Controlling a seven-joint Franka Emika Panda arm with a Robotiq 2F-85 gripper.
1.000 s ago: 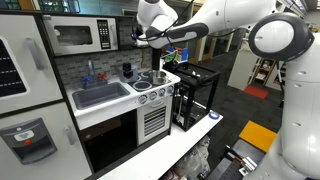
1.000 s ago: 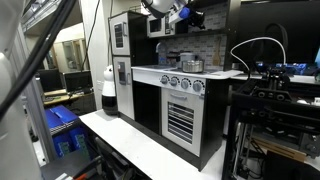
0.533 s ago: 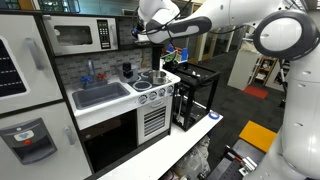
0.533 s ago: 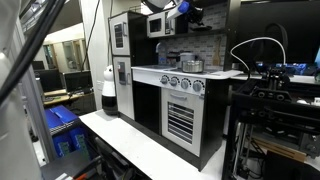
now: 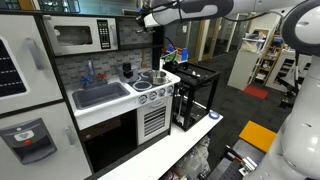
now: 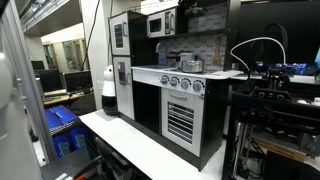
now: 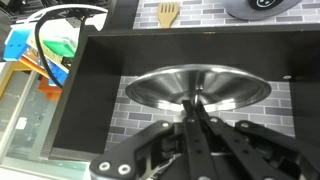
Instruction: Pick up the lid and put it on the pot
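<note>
In the wrist view my gripper is shut on the knob of the shiny silver lid, which hangs level below the fingers. In an exterior view the gripper is high up, near the microwave's top and well above the toy stove. The small silver pot stands on a stove burner; it also shows in an exterior view. The pot is not visible in the wrist view.
The toy kitchen has a sink with faucet, a dark upright item, a microwave and a brick backsplash. A wooden fork hangs on the wall. A black frame stands beside the stove.
The arm has risen and swung up toward the top of the kitchen, carrying the lid. The pot has not moved.
</note>
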